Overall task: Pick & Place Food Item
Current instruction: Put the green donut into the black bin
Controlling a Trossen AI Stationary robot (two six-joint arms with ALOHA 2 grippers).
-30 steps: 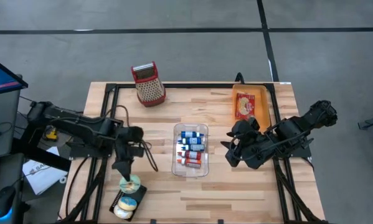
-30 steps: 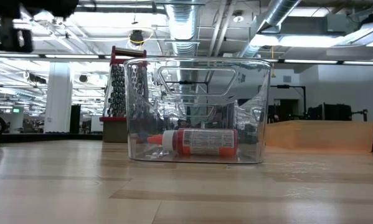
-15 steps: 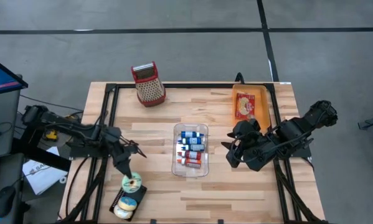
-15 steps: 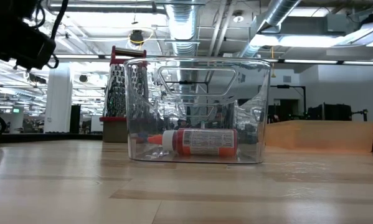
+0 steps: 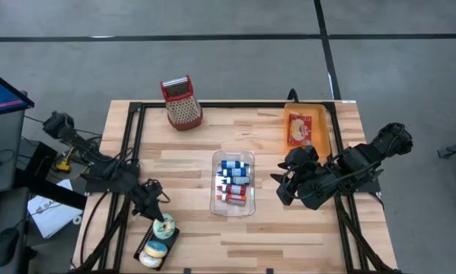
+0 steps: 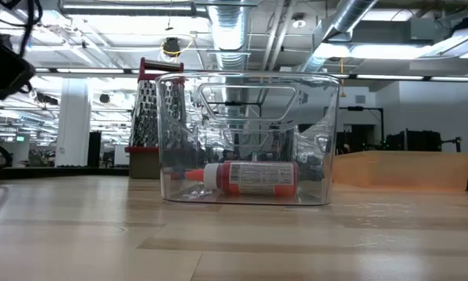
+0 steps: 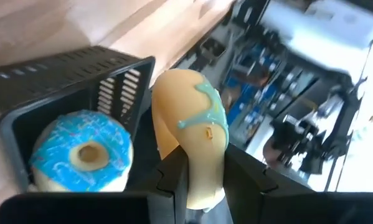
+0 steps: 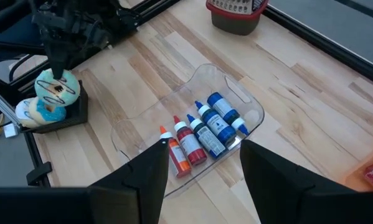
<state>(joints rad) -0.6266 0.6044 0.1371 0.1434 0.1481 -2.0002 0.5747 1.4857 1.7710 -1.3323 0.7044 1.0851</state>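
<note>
Overhead, level tabletop and right wrist views share the clear bin (image 5: pixel 234 183); left wrist looks close.

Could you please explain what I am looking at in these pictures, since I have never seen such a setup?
Two robot arms work at a wooden table. One picture looks down from above, one looks level across the table, and two come from cameras on the wrists. The left end effector grips a doughnut with teal icing over a black rack holding a blue doughnut. The right end effector waits, open. Also there: a clear bin of bottles, a grater and an orange tray.
</note>
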